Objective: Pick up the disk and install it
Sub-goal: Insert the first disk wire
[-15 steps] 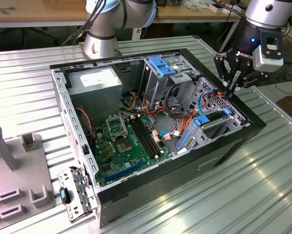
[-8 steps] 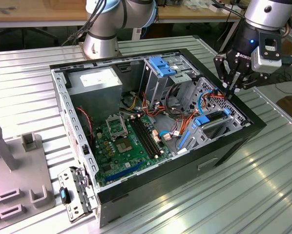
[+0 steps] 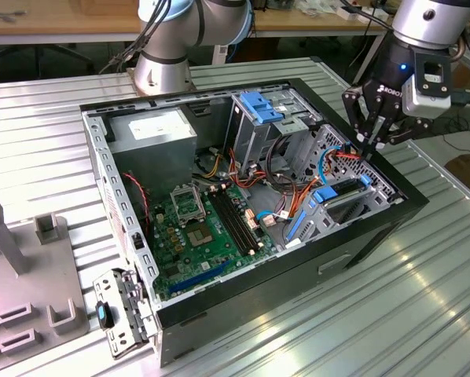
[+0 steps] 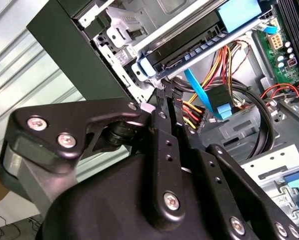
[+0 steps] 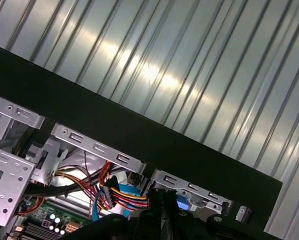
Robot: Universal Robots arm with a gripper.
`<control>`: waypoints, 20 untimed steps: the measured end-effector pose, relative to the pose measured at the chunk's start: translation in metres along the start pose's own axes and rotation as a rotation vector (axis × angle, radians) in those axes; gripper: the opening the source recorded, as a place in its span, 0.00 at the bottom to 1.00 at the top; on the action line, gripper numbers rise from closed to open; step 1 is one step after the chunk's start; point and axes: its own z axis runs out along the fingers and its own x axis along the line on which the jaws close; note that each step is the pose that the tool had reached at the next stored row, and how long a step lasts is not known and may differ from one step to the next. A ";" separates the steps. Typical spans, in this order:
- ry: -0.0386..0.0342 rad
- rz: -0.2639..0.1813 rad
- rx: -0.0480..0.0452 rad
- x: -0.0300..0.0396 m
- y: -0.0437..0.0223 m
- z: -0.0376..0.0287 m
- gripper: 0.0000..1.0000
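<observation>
The disk [image 3: 343,192], a dark body in a blue carrier frame, lies in the drive cage at the exterior view's right end of the open computer case [image 3: 243,283]. In the second wrist view the disk [image 4: 194,46] sits level in its bay with its blue frame end away from the case wall. My gripper [image 3: 372,140] hangs just above that end of the case, over the cables beside the disk. Its fingers [image 4: 163,117] are pressed together, most likely with something thin between them. In the first wrist view the gripper [image 5: 162,196] is inside the black case rim.
Orange, red and blue cables [image 3: 337,161] bunch under my gripper. A fixed blue bracket [image 3: 262,106] tops the grey cage at the back. The motherboard [image 3: 203,228] and power supply [image 3: 152,133] fill the case. A second arm base [image 3: 163,67] stands behind; a grey fixture [image 3: 23,275] stands at the left.
</observation>
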 end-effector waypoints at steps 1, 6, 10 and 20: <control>0.0000 0.001 0.0001 0.0001 -0.0002 0.0000 0.16; 0.0001 0.005 0.0006 0.0013 -0.0026 0.0002 0.16; 0.0001 0.006 0.0008 0.0017 -0.0035 0.0004 0.16; 0.0003 0.010 0.0012 0.0020 -0.0054 0.0011 0.16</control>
